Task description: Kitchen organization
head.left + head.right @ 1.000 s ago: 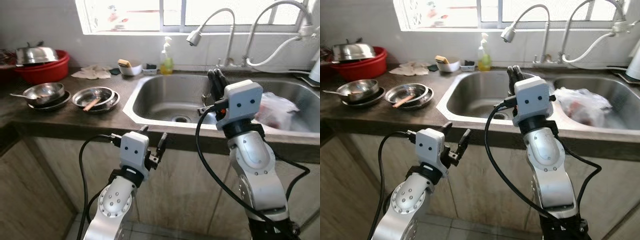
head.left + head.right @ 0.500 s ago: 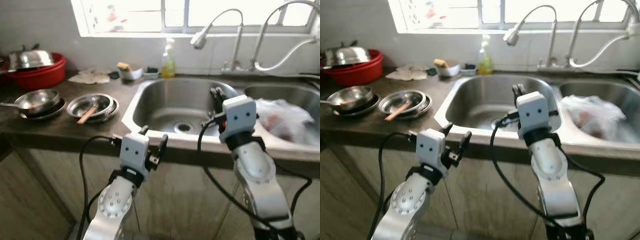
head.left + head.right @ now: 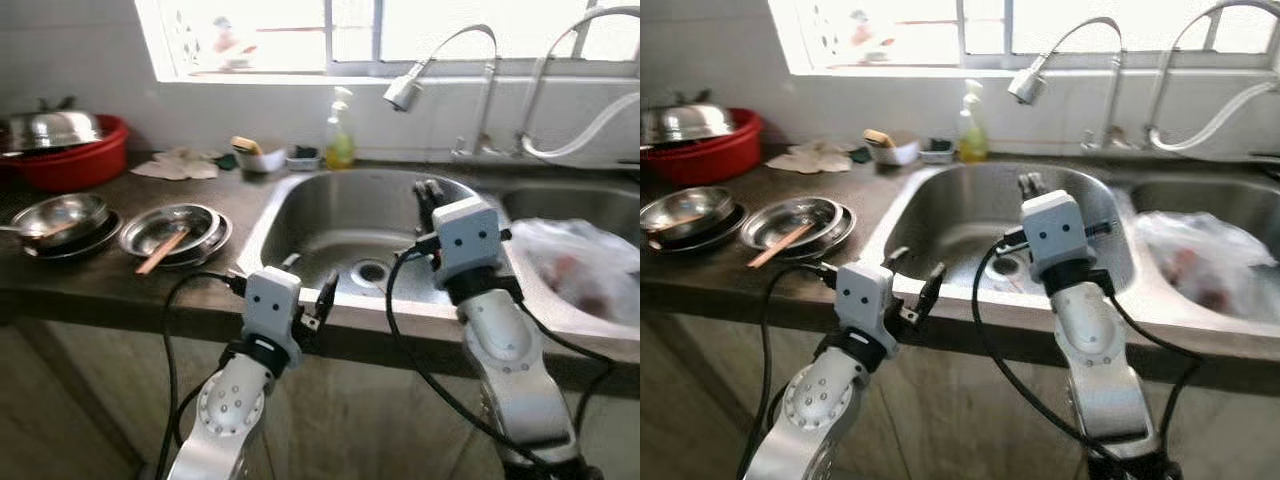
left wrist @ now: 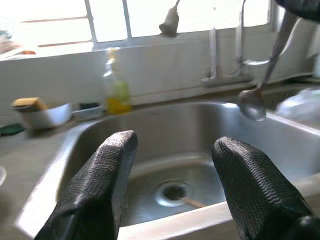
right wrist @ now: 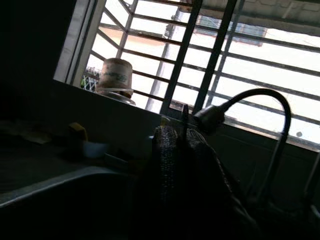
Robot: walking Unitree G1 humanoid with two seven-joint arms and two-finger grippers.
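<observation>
Your right gripper clamps a spoon, handle up, bowl hanging over the sink. Your left gripper, its 2 fingers apart, waits lower at the counter edge.

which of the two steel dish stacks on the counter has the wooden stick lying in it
The steel dish stack nearer the sink; a wooden stick lies across it. The far-left stack has none.
</observation>
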